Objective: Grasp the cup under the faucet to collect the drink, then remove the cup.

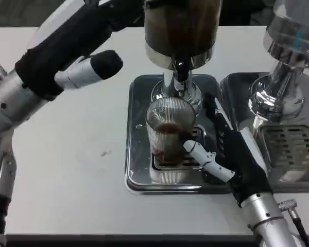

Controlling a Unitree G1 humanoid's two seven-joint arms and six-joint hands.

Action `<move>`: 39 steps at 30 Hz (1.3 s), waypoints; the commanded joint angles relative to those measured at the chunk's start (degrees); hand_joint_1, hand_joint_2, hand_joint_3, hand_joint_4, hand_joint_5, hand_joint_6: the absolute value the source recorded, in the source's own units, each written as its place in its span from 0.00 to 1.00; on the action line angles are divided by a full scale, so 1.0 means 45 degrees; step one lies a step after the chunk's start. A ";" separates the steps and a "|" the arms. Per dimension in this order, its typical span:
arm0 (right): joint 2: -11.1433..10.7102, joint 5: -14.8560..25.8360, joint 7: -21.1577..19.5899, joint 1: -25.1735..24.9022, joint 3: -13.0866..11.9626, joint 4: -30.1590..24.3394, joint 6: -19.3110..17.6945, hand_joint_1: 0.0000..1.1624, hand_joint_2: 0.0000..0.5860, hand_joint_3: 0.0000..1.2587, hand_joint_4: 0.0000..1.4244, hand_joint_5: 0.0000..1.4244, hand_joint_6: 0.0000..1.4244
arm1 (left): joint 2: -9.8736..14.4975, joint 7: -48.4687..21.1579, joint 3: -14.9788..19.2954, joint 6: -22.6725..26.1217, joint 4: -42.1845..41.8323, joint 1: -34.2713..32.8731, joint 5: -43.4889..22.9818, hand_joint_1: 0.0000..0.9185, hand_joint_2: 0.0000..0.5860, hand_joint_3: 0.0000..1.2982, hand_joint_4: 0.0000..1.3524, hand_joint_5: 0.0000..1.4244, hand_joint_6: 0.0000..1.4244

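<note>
Ribbed glass, the cup (169, 135) stood on the drip tray (136, 170) under the faucet (181, 69), the right hand (224, 154) open beside it at its 3 o'clock; the left hand (90, 69) hung empty, fingers apart, at 10 o'clock.

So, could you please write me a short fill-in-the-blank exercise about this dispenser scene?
1. The ribbed glass cup stands under the ____ of the dispenser.
2. The ____ hand holds its fingers open beside the cup.
3. The liquid in the cup is ____ in colour.
4. The cup rests on a metal drip ____.

Missing words: faucet; right; brown; tray
</note>
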 commanded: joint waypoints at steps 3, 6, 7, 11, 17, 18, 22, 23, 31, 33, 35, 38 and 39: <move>-0.0005 0.0112 -0.0041 0.0073 -0.0150 -0.0051 -0.0337 0.47 0.46 0.00 0.01 0.00 0.02 | 0.0099 0.0329 0.1097 -0.0249 -0.1009 0.1081 -0.0489 0.02 0.15 0.21 0.17 0.20 0.14; -0.0020 0.0106 -0.0036 0.0088 -0.0160 -0.0060 -0.0383 0.46 0.45 0.00 0.01 0.00 0.02 | 0.0150 0.0556 0.1478 -0.0374 -0.1232 0.1652 -0.0328 0.02 0.16 0.22 0.19 0.23 0.15; -0.0026 0.0104 -0.0030 0.0089 -0.0165 -0.0059 -0.0401 0.46 0.45 0.00 0.01 0.00 0.02 | 0.0169 0.0663 0.1589 -0.0375 -0.1225 0.1867 -0.0235 0.02 0.17 0.23 0.19 0.23 0.15; -0.0063 0.0035 -0.0032 0.0069 -0.0148 -0.0024 -0.0435 0.47 0.42 0.00 0.00 0.00 0.02 | 0.0206 0.0983 0.1869 -0.0339 -0.0977 0.2542 0.0130 0.02 0.16 0.23 0.21 0.24 0.16; -0.0137 -0.0090 -0.0047 0.0031 -0.0102 0.0078 -0.0552 0.49 0.38 0.00 0.00 0.00 0.00 | 0.0264 0.1410 0.2132 -0.0401 -0.0419 0.3472 0.0700 0.03 0.16 0.23 0.21 0.25 0.16; -0.0155 -0.0115 -0.0044 0.0019 -0.0089 0.0095 -0.0600 0.49 0.38 0.00 0.00 0.00 0.00 | 0.0269 0.1493 0.2178 -0.0421 -0.0328 0.3621 0.0783 0.03 0.16 0.23 0.21 0.25 0.16; -0.0189 -0.0139 0.0077 -0.0078 -0.0015 0.0172 -0.0799 0.50 0.36 0.00 0.00 0.00 0.00 | 0.0356 0.1791 0.2310 -0.0520 0.0060 0.4082 0.1045 0.03 0.16 0.23 0.21 0.25 0.16; -0.0198 -0.0132 0.0119 -0.0107 0.0008 0.0196 -0.0842 0.50 0.36 0.00 0.00 0.00 0.00 | 0.0400 0.1853 0.2340 -0.0561 0.0193 0.4164 0.1137 0.03 0.16 0.23 0.21 0.25 0.16; -0.0255 -0.0261 0.0336 -0.0335 0.0246 0.0352 -0.0971 0.50 0.36 0.00 0.00 0.00 0.00 | 0.0648 0.2143 0.2375 -0.0744 0.0831 0.4386 0.1532 0.05 0.16 0.24 0.22 0.26 0.16; -0.0266 -0.0339 0.0370 -0.0393 0.0317 0.0358 -0.0933 0.50 0.36 0.00 0.00 0.00 0.00 | 0.0690 0.2169 0.2403 -0.0770 0.0963 0.4420 0.1597 0.05 0.16 0.24 0.22 0.26 0.17; -0.0280 -0.0422 0.0357 -0.0445 0.0381 0.0386 -0.0885 0.50 0.36 0.00 0.00 0.00 0.00 | 0.0730 0.2182 0.2415 -0.0777 0.1077 0.4450 0.1633 0.05 0.16 0.24 0.22 0.26 0.17; -0.0259 -0.0479 0.0324 -0.0568 0.0469 0.0517 -0.0826 0.50 0.36 0.00 0.00 0.00 0.00 | 0.0773 0.2222 0.2421 -0.0767 0.1153 0.4535 0.1686 0.05 0.16 0.24 0.22 0.26 0.17; -0.0256 -0.0482 0.0319 -0.0598 0.0488 0.0550 -0.0820 0.50 0.36 0.00 0.00 0.00 0.00 | 0.0778 0.2234 0.2421 -0.0762 0.1173 0.4570 0.1695 0.05 0.16 0.24 0.22 0.26 0.17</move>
